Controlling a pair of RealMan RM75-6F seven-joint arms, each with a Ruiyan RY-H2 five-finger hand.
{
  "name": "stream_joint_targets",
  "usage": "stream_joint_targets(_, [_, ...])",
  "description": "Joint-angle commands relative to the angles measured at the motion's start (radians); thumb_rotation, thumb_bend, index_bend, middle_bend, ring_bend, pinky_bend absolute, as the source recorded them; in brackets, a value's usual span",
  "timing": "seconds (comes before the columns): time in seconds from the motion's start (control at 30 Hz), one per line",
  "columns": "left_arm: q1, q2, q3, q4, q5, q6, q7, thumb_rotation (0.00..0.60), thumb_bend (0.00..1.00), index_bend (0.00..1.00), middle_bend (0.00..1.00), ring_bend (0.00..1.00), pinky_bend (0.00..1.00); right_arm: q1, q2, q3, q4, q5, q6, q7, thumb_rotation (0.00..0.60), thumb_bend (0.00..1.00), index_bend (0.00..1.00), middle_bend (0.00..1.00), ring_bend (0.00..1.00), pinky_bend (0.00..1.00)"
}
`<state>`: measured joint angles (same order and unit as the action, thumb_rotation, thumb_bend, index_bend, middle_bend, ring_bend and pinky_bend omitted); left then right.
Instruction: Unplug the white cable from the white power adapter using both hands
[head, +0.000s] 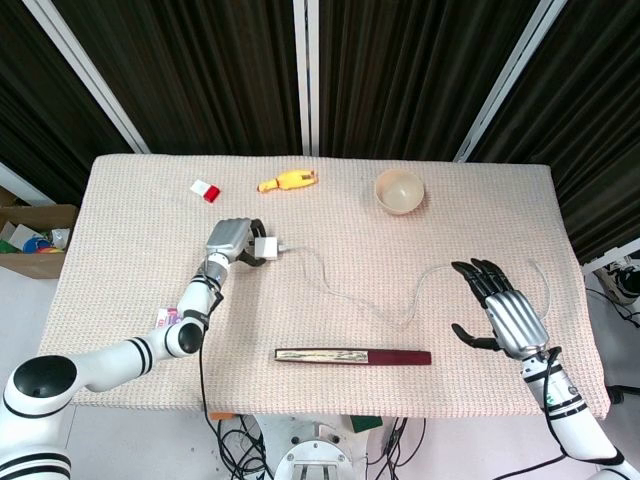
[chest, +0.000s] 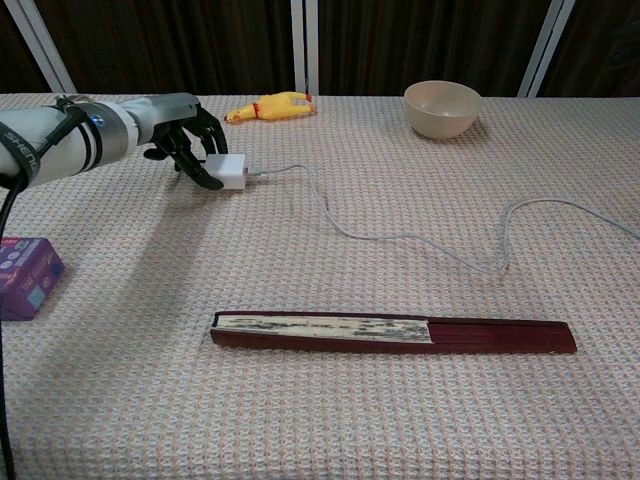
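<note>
The white power adapter (head: 266, 247) (chest: 232, 171) lies on the table's left half, with the white cable (head: 345, 298) (chest: 400, 237) still plugged into its right side. The cable snakes rightward across the cloth and ends near the right edge. My left hand (head: 228, 243) (chest: 185, 135) grips the adapter, its dark fingers (chest: 203, 172) curled round the adapter's left end. My right hand (head: 505, 318) hovers open with fingers spread over the right front of the table, just right of a loop of the cable and not touching it. The chest view does not show the right hand.
A closed dark red folding fan (head: 352, 356) (chest: 392, 333) lies near the front edge. At the back are a yellow rubber chicken (head: 288, 181) (chest: 268, 105), a beige bowl (head: 399, 191) (chest: 442, 108) and a small red-and-white block (head: 205, 189). A purple box (chest: 25, 275) sits front left.
</note>
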<state>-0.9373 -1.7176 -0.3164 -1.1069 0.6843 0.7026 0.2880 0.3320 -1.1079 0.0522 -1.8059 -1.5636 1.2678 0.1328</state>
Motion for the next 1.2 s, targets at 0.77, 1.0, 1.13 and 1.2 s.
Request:
stream_joint_targets(0.77, [-0.028,0.148,-0.003,-0.600,-0.060,0.358,0.253,0.598,0.32,0.56,0.52,0.69,0.91,0.488,-0.324,0.268,-0.140,0.864,-0.115,-0.682,0.600,0.30,0.39,0.34,0.18,0.40])
stream_joint_targets(1.0, [-0.063,0.122,-0.015,-0.609,-0.117,0.386,0.291,0.597,0.31,0.56,0.53,0.69,0.91,0.542,-0.441,0.282,-0.071,0.910,-0.027,-0.743,0.600,0.28,0.46,0.37,0.19,0.42])
stream_joint_targets(1.13, [-0.080,0.107,-0.021,-0.609,-0.138,0.401,0.306,0.595,0.31,0.56,0.53,0.69,0.91,0.569,-0.487,0.294,-0.028,0.947,-0.006,-0.775,0.600,0.26,0.48,0.38,0.19,0.42])
stream_joint_targets(1.2, [-0.088,0.102,-0.025,-0.606,-0.148,0.406,0.313,0.595,0.31,0.56,0.53,0.69,0.91,0.581,-0.506,0.300,-0.010,0.966,-0.003,-0.787,0.600,0.25,0.48,0.38,0.19,0.42])
